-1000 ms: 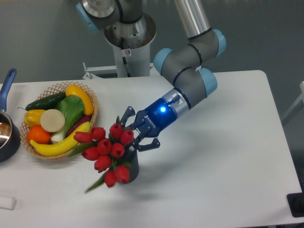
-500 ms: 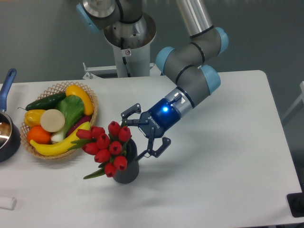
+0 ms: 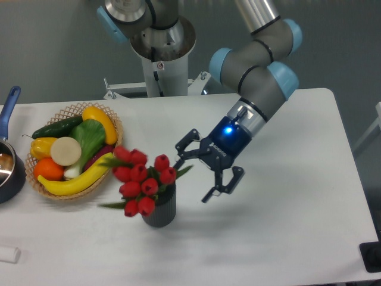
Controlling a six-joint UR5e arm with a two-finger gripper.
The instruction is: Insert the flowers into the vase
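The flowers [image 3: 140, 178], a bunch of red tulip buds with green leaves, stand in the vase [image 3: 161, 210] and lean out over its left side. The vase is small, dark grey and ribbed, and it stands upright on the white table near the middle front. My gripper [image 3: 197, 169] hangs to the right of the bunch with its fingers spread wide. It is open, holds nothing, and is apart from both flowers and vase.
A wicker basket [image 3: 113, 128] of fruit and vegetables sits just left of the flowers. A dark pan with a blue handle [image 3: 8, 106] lies at the left edge. A small white object [image 3: 9, 254] rests at the front left. The arm's base column [image 3: 161, 53] stands behind.
My gripper opened, let go of the flowers and drew back to the right. The bunch settled into the vase and now leans left.
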